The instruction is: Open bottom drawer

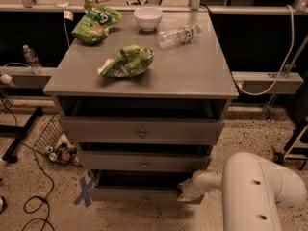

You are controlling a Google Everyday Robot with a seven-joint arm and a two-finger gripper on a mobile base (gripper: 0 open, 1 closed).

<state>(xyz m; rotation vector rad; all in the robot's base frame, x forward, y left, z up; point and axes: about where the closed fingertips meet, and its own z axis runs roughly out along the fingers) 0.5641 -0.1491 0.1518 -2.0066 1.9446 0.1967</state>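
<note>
The bottom drawer (130, 194) is the lowest, slimmest grey front of the cabinet. It stands pulled out a little, with a dark gap above its front. Its knob shows faintly. My white arm reaches in from the lower right, and my gripper (183, 194) is at the right end of the bottom drawer's front, touching or very near it. The middle drawer (144, 163) and the top drawer (141, 130) above also stand partly out, each with a small round knob.
On the cabinet top (192, 71) lie two green bags (127, 60), a white bowl (147, 17) and a clear plastic bottle (179, 34). A blue X of tape (84, 192) marks the floor at the cabinet's lower left. Cables and a wire basket (55, 143) lie to the left.
</note>
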